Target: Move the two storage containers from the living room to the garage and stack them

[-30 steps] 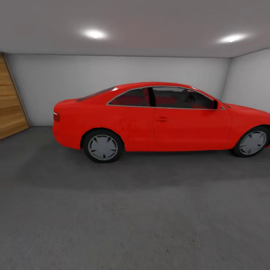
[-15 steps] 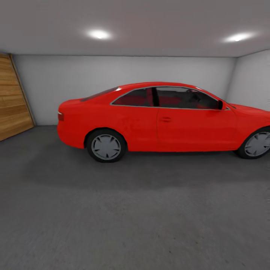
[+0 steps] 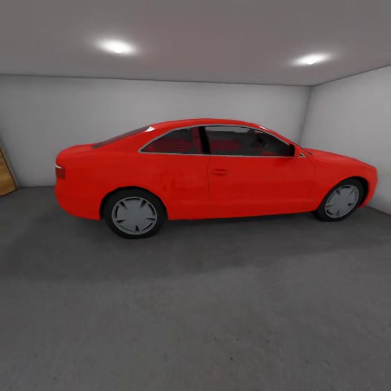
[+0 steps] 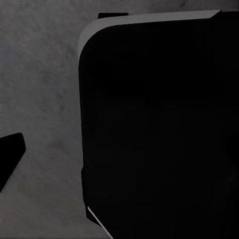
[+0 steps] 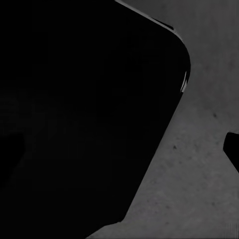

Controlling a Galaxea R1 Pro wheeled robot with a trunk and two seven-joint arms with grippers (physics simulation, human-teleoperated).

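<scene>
I'm facing a red coupe point(image 3: 212, 174) on the garage floor point(image 3: 217, 315); below both wrists lies concrete, and I can't tell either gripper's state.

Left wrist view: large black rounded body part point(image 4: 154, 129) of robot close to camera, pale highlight along its curved edge; small black finger tip point(image 4: 9, 158) of left gripper juts in from frame edge. Right wrist view: similar black rounded body part point(image 5: 84, 114) close to camera; small dark tip point(image 5: 232, 148) of right gripper at frame edge. Jaw spacing of either gripper not readable.
</scene>
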